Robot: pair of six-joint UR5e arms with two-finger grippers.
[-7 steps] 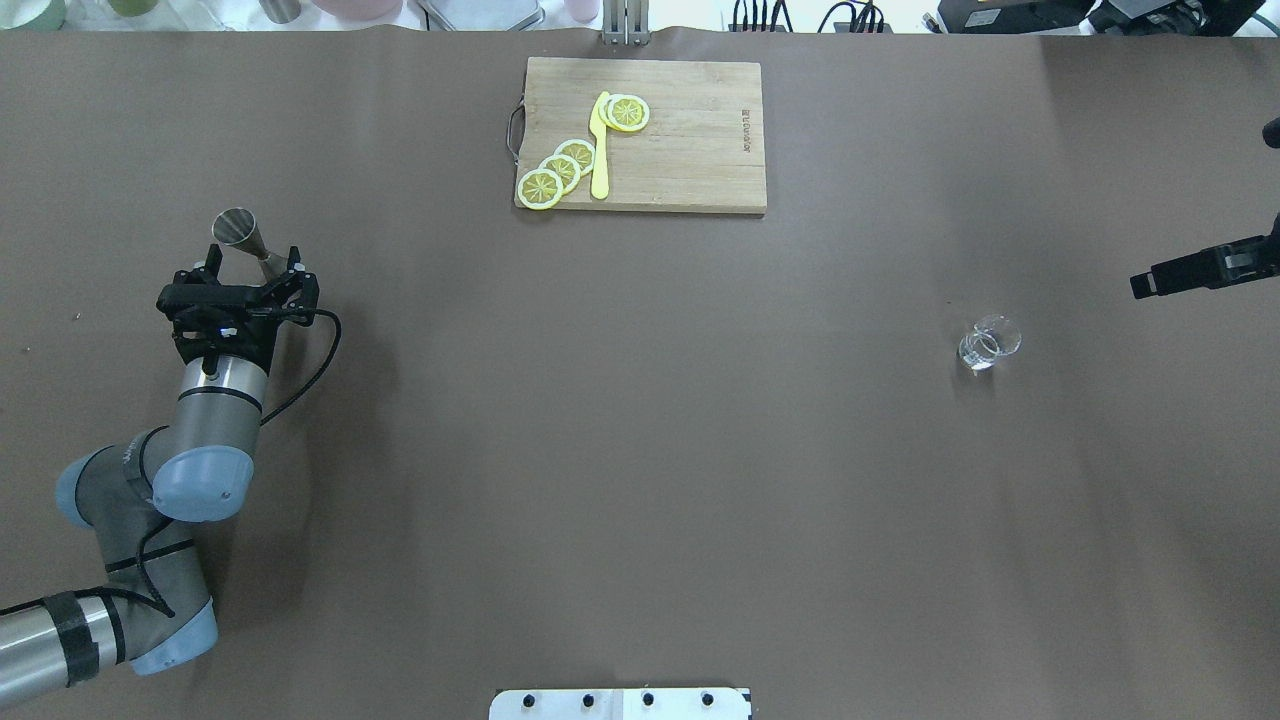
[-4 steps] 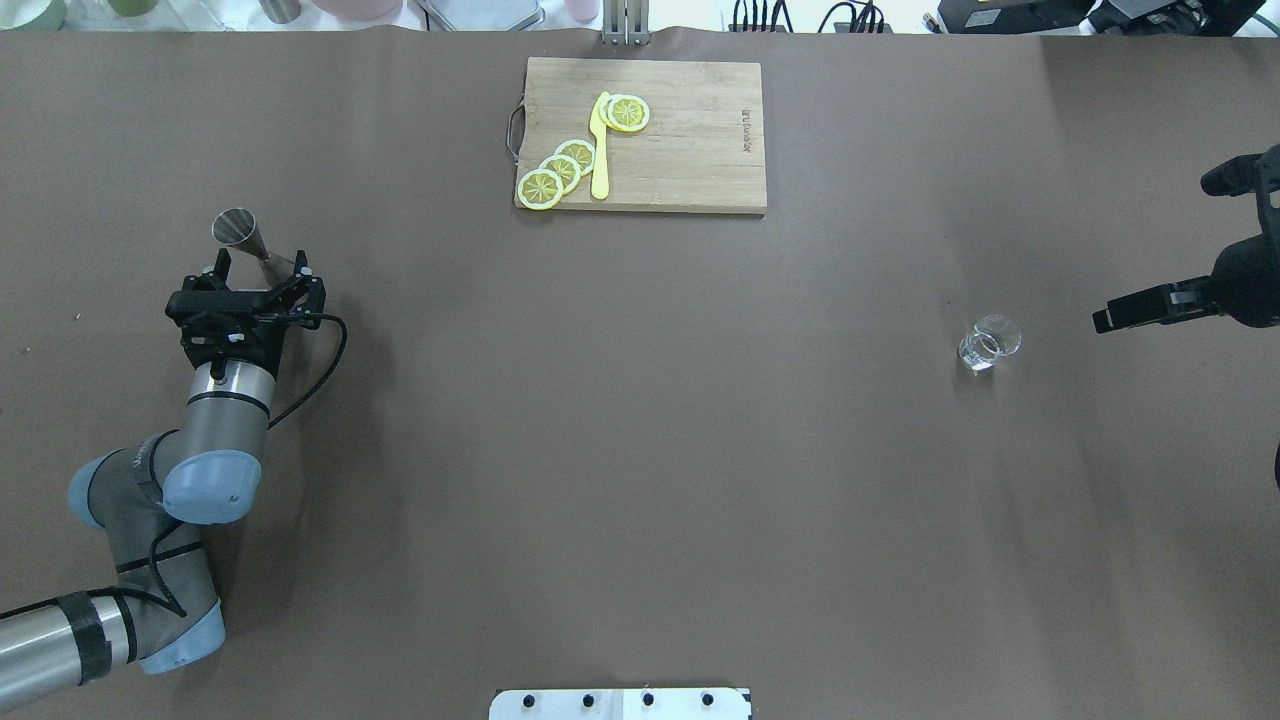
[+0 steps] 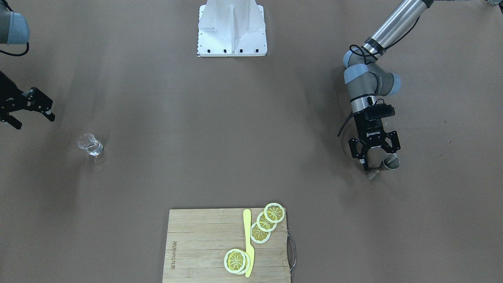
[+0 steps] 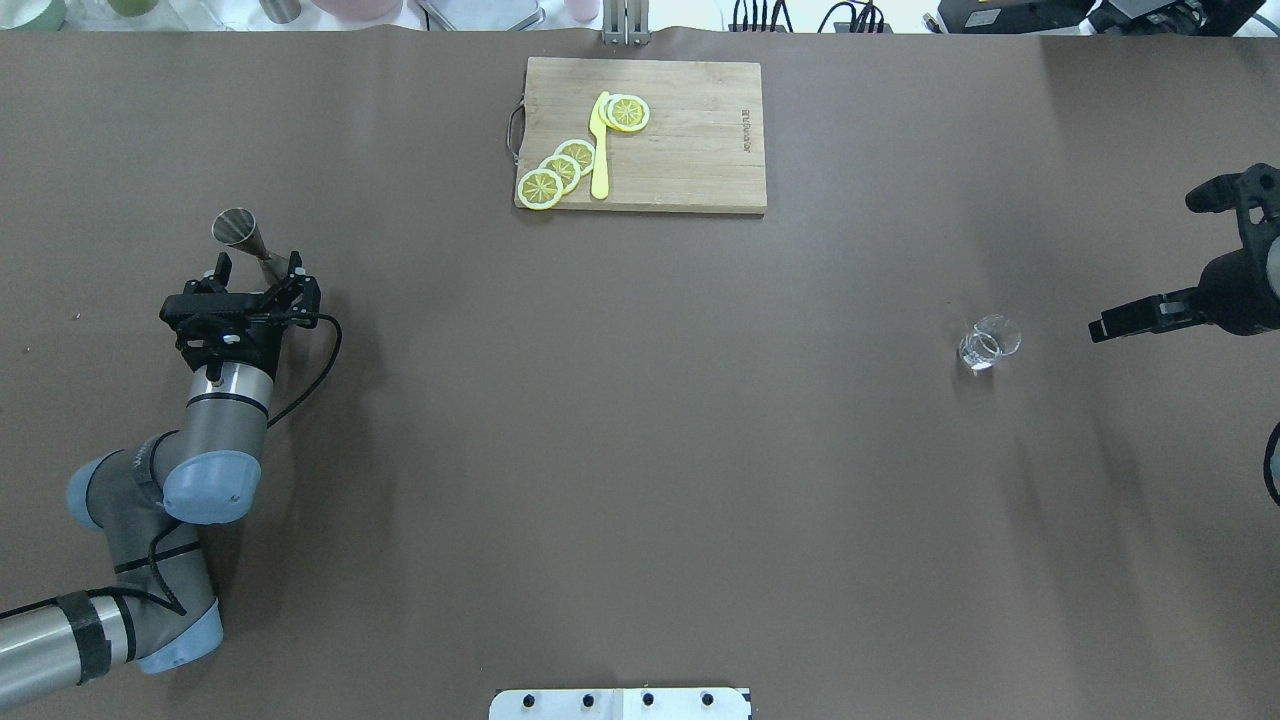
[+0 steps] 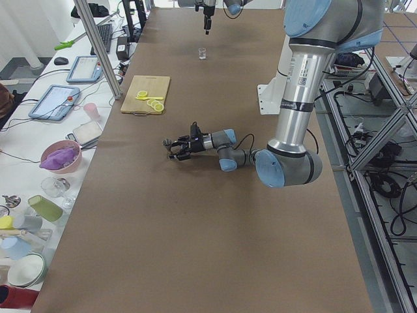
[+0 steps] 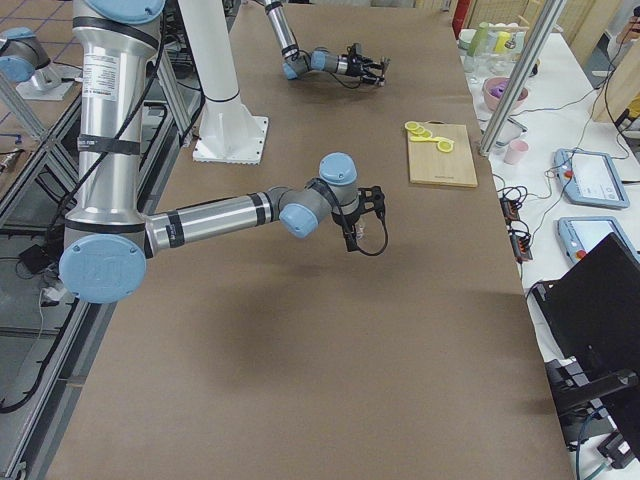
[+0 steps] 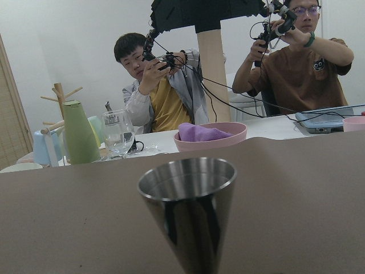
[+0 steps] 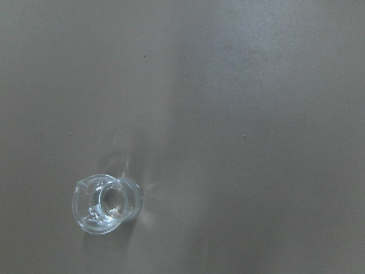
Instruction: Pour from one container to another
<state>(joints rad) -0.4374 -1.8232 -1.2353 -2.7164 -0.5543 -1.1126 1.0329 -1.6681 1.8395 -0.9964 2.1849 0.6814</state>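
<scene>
The grey steel jigger (image 4: 243, 234) stands at the table's left side, also visible as jigger (image 3: 384, 165) and close up as jigger (image 7: 188, 211). My left gripper (image 4: 258, 268) is open, level with the jigger's lower cone, one finger on each side of it and not closed on it; left gripper (image 3: 378, 158). The small clear glass cup (image 4: 988, 343) stands alone at the right, cup (image 3: 89, 144), and from above as cup (image 8: 105, 204). My right gripper (image 4: 1155, 260) is open, to the right of the cup and apart from it; right gripper (image 3: 30, 118).
A wooden cutting board (image 4: 700, 150) lies at the far middle with lemon slices (image 4: 560, 170) and a yellow knife (image 4: 599, 150). The white robot base (image 3: 232, 27) is at the near middle edge. Cups and bowls crowd a side table (image 5: 39, 195).
My right gripper has come in from the right edge toward the glass cup, and both its fingers now show. The left gripper has barely shifted beside the jigger.
</scene>
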